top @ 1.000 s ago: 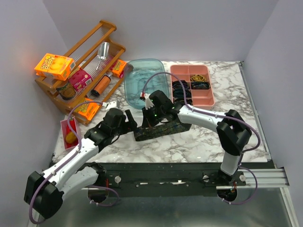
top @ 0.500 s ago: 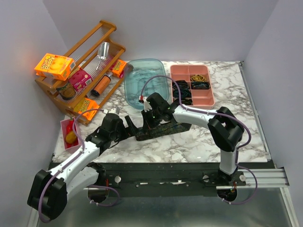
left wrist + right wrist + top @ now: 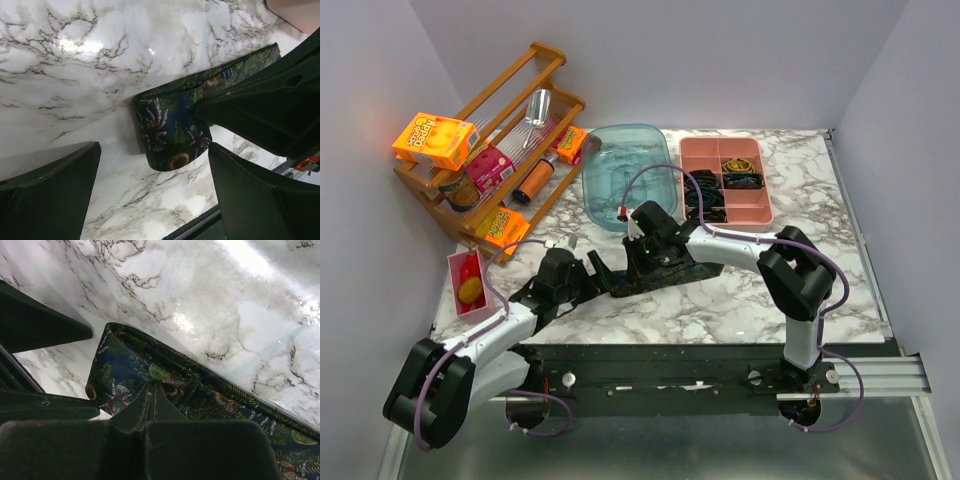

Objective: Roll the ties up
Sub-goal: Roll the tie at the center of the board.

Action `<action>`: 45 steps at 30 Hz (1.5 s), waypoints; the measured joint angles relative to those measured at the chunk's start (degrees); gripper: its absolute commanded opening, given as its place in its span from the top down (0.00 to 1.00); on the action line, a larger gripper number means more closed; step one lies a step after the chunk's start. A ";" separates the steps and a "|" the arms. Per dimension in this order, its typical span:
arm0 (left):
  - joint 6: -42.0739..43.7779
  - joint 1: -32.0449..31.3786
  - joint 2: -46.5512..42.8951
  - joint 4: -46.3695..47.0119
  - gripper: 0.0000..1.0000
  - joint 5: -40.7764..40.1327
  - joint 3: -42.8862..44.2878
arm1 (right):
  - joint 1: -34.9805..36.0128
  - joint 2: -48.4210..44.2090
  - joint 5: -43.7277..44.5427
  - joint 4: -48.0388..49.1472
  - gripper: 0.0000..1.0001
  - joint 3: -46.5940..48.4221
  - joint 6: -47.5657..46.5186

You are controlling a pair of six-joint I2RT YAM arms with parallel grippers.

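Observation:
One tie (image 3: 670,272) lies on the marble table. It is dark blue with a green fern and flower print, not speckled. Its left end is folded back into a short loop (image 3: 172,132). My right gripper (image 3: 642,260) is shut, its tips pinching the fabric just behind the fold (image 3: 150,386). My left gripper (image 3: 603,275) is open and low over the table at the tie's left end. In the left wrist view the folded end sits between its fingers (image 3: 50,185), touching neither. The tie runs on to the right (image 3: 250,405).
A teal bin (image 3: 625,170) and a pink divided tray (image 3: 760,205) holding dark rolled items stand behind the tie. A wooden rack (image 3: 505,130) with boxes and bottles is at the back left. A pink box (image 3: 468,283) lies at the left. The table's front edge (image 3: 200,227) is close.
My left gripper has moved down and to the right, up to the tie's folded end. My right arm's elbow has swung left, its gripper staying on the tie.

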 measured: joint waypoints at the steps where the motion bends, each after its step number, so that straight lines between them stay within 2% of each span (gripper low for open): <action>1: -0.33 0.00 0.48 1.60 0.06 0.35 -0.33 | 0.00 0.00 0.11 0.04 0.99 -0.02 0.13; 8: -2.60 0.00 5.95 10.40 0.24 2.58 -1.09 | -0.33 0.24 0.15 0.37 0.99 -0.11 0.61; 22: -9.44 0.00 11.26 25.68 0.36 5.46 -6.67 | -1.46 0.83 -1.22 1.81 0.99 -0.83 1.22; 29: -12.22 -0.02 16.00 32.98 0.53 6.12 -8.00 | -1.49 0.83 -1.25 2.25 0.99 -1.07 1.29; 31: -12.70 -0.09 16.83 34.01 0.58 6.12 -8.07 | -1.57 0.83 -1.25 2.29 0.99 -1.16 1.29; 35: -12.79 -0.31 17.11 35.17 0.77 6.05 -8.15 | -1.79 0.83 -1.42 2.67 0.99 -1.42 1.31; 38: -12.22 -0.46 16.63 34.77 0.86 5.90 -8.22 | -1.79 0.70 -1.46 3.06 0.99 -1.73 1.36; 41: -10.84 -0.55 15.23 32.89 0.92 5.62 -8.04 | -1.77 0.37 -1.79 3.10 0.99 -2.16 1.64; 45: -8.00 -0.98 13.05 29.00 0.93 5.20 -7.15 | -1.77 -0.13 -1.99 3.04 0.99 -2.58 1.75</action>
